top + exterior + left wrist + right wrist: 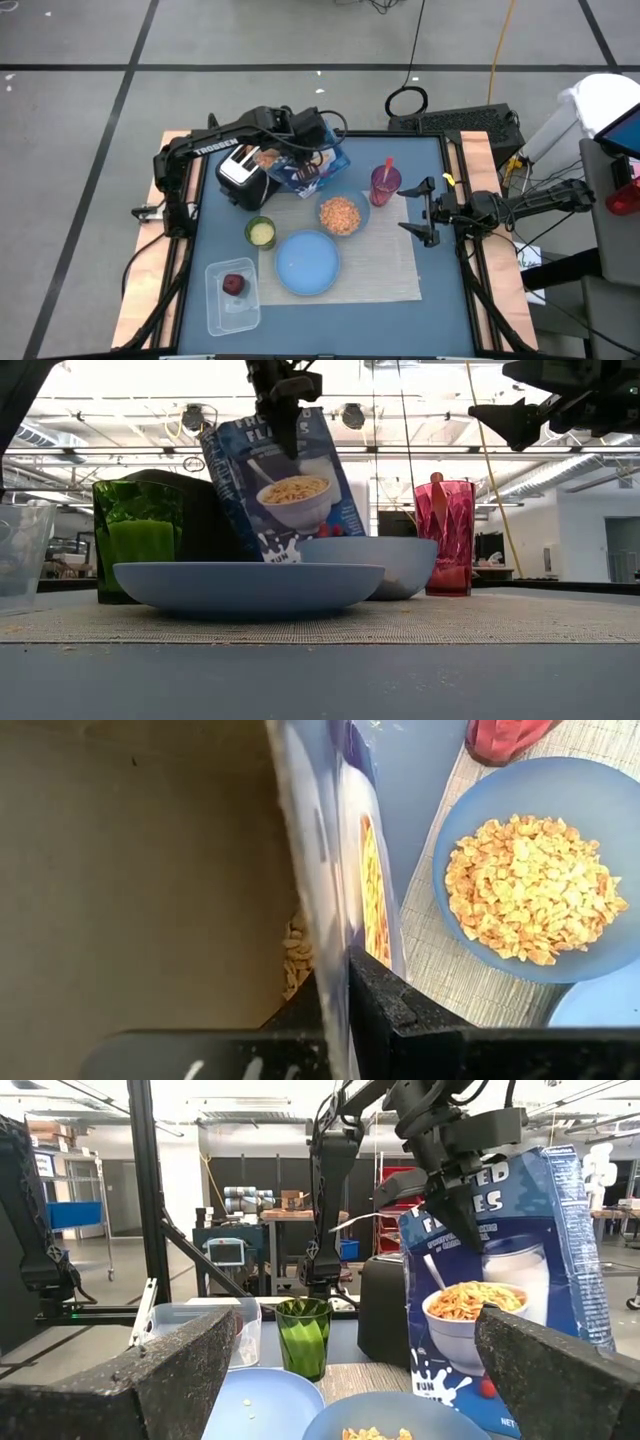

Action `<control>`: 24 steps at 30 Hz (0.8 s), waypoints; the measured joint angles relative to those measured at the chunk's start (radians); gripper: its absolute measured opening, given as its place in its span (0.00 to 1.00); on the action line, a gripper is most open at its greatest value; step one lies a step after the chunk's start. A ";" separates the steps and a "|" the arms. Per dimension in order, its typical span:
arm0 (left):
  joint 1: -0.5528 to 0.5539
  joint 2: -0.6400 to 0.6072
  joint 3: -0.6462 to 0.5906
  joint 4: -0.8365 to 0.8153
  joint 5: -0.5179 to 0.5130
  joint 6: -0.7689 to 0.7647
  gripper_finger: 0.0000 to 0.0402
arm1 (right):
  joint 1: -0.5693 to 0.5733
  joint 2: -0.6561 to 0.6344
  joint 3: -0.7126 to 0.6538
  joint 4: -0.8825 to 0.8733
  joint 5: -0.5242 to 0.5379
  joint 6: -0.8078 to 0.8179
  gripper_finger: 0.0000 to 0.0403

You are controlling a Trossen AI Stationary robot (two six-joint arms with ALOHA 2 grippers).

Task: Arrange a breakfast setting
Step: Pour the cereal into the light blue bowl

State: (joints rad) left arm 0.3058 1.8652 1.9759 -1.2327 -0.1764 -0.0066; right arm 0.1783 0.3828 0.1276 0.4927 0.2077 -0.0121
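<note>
The left tool [284,420] was clamped on the top edge of the blue cereal box [280,485], one finger inside the open mouth and one outside, holding the box tilted and, in the low view, apparently clear of the worktop [440,300] behind the blue bowl [343,215]. The bowl already held a heap of golden flakes, so the pouring looked done and the step in hand seemed to be setting the box down. To do that well, I judged the box should be brought upright first so no flakes spill from the mouth, then lowered flat onto the worktop in a free spot near the toaster [245,175] before the pinch was released.

The right tool [428,212] hung with fingers apart over the right edge of the beige placemat [390,275], waiting beside the purple cup [385,185].

The box was thin glossy card, easily creased. The bowl and the light-blue plate [307,263] were smooth, matt and round; the placemat was coarse woven fabric, with crumbs on it. The cup was faceted translucent plastic, as was a green glass [261,232]. A small dark-red fruit [234,284] sat in a clear, rectangular plastic tub [232,310]
</note>
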 joint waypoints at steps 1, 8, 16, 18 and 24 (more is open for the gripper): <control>-0.001 0.003 0.000 0.002 0.000 0.001 0.01 | 0.000 0.000 0.000 0.000 0.000 0.000 0.98; -0.015 0.023 0.001 0.008 0.023 0.009 0.01 | 0.000 0.000 0.000 0.000 0.000 0.000 0.98; -0.034 0.037 0.001 0.026 0.026 0.034 0.01 | 0.000 0.000 0.000 -0.005 0.000 0.000 0.98; -0.033 0.037 0.001 0.028 0.026 0.038 0.02 | 0.000 0.000 0.000 -0.005 0.000 0.000 0.98; -0.033 0.037 0.000 0.058 0.026 0.031 0.20 | 0.000 0.000 0.000 -0.005 0.000 0.000 0.98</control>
State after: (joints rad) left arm 0.2729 1.9026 1.9762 -1.1750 -0.1505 0.0246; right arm 0.1783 0.3824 0.1272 0.4881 0.2077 -0.0121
